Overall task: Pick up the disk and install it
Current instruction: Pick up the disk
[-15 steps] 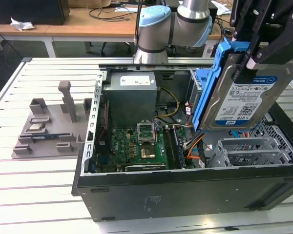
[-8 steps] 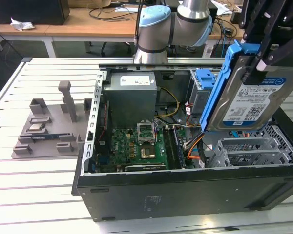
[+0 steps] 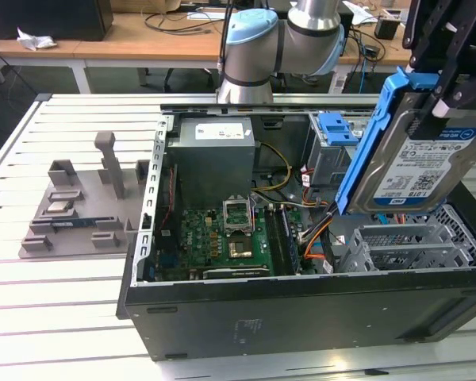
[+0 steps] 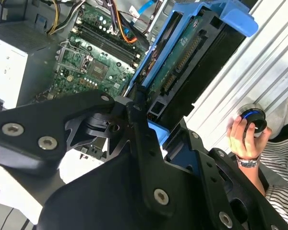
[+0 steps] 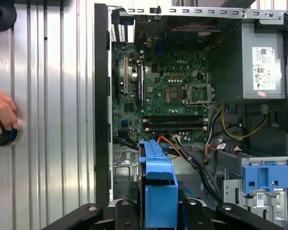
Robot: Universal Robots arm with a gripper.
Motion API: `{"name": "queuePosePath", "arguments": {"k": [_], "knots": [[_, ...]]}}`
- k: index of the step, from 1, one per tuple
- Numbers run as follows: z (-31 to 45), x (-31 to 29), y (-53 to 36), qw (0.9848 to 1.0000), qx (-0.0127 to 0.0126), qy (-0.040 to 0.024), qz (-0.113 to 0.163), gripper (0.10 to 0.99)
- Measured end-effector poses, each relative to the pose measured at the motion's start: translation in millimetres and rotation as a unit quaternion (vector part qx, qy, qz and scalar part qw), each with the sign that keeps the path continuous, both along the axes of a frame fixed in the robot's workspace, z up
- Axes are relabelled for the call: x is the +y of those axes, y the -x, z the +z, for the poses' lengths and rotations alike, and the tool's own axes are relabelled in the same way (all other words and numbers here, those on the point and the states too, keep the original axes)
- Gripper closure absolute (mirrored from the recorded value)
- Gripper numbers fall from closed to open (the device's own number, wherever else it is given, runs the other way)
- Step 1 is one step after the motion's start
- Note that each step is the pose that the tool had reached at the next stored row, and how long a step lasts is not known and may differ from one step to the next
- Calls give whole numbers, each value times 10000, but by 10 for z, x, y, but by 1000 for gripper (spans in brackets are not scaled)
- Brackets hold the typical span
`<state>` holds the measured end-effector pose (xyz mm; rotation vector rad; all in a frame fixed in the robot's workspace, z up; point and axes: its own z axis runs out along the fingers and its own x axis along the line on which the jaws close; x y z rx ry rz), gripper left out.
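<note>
The disk (image 3: 427, 163) hangs in the air over the exterior view's right end of the open computer case (image 3: 301, 321), tilted so that its white-and-blue label faces the exterior camera. Its blue bracket (image 3: 370, 139) runs along the edge and over the top. The claw (image 3: 443, 83) is clamped on the upper part of the disk, with a black finger on either side of the bracket. In the first wrist view the bracket's narrow blue edge (image 5: 156, 179) stands up between those fingers. In the second wrist view the disk's green circuit-board underside (image 4: 189, 55) is turned toward the camera.

Below the disk, inside the case, sits the grey metal drive cage (image 3: 412, 246). A blue caddy clip (image 3: 337, 127) sits on top of the metal bay behind it. The motherboard (image 3: 226, 230) lies flat in the middle of the case, and the grey power supply (image 3: 214, 151) stands beyond it. The case rests on the slatted metal counter (image 3: 63, 305). On the exterior view's left, well apart from the case, is a grey fixture tray (image 3: 71, 214) holding small parts.

In the second wrist view a person's hand (image 4: 241, 136) rests on a round black-and-blue knob (image 4: 253, 120) beside the case.
</note>
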<state>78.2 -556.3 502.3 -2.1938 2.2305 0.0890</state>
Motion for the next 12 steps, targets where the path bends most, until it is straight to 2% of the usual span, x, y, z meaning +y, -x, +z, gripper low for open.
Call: {"name": "queuePosePath", "arguments": {"k": [12], "knots": [[-18,0,-130,10000,0,0,0,718]]}}
